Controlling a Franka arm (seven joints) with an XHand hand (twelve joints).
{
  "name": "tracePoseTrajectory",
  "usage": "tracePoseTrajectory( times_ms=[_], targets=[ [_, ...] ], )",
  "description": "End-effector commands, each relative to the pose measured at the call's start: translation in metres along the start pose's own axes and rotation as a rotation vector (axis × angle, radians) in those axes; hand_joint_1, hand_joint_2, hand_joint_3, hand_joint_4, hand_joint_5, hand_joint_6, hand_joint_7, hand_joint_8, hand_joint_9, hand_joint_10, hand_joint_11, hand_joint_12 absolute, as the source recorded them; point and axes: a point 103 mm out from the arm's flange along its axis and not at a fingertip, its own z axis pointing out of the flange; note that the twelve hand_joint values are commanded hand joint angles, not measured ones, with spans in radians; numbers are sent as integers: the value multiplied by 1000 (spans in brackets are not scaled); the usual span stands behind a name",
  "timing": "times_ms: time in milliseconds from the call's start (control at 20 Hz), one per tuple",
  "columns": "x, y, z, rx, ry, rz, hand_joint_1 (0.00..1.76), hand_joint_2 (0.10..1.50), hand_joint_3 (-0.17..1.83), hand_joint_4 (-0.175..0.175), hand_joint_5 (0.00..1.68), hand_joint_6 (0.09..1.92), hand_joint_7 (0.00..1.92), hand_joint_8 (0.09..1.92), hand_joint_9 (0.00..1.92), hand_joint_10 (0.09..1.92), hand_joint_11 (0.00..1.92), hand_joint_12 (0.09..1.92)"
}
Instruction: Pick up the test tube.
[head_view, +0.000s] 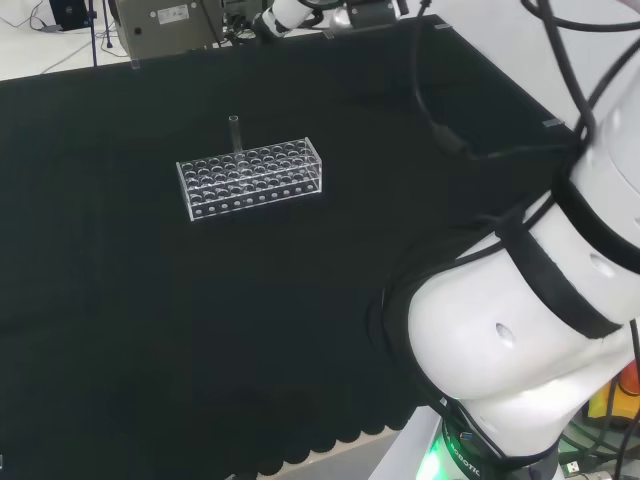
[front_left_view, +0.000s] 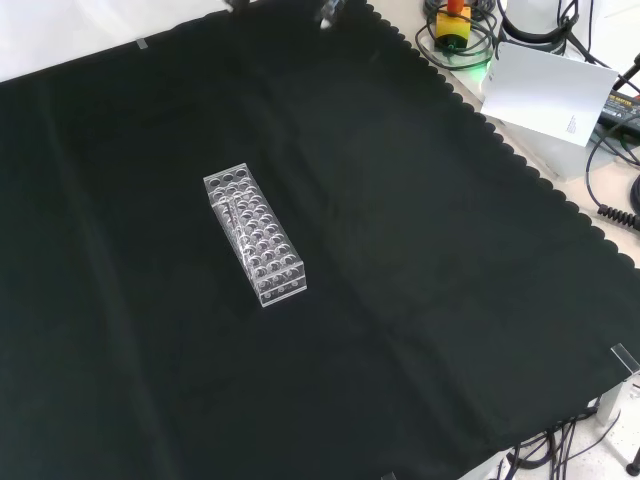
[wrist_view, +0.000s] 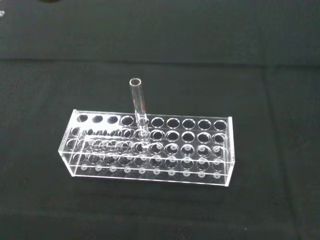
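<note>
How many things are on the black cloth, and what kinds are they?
Test tube: 1
Clear rack: 1
Total: 2

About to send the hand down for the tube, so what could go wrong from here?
The test tube is clear and thin against the black cloth, so judging where it stands may be hard. It sits tilted in a clear rack that just rests on the cloth; a sideways nudge or a slanted pull could drag or tip the rack.
</note>
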Motion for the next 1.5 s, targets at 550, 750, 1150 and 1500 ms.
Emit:
tracePoseTrajectory(
  times_ms=[550, 750, 1150, 1500],
  targets=[
    [24, 109, 73, 135, 26, -13, 675, 772, 345, -94, 334, 87, 182, 902, 309, 953, 196, 1559],
    [23, 131, 98, 167, 31, -2, 707, 759, 365, -101, 367, 87, 249, 896, 368, 933, 231, 1542],
    [26, 167, 136, 210, 8, 1, 757, 743, 399, -110, 424, 87, 343, 884, 450, 901, 287, 1515],
    [24, 190, 157, 253, -23, -4, 784, 738, 411, -111, 437, 87, 365, 888, 461, 896, 296, 1512]
  ],
)
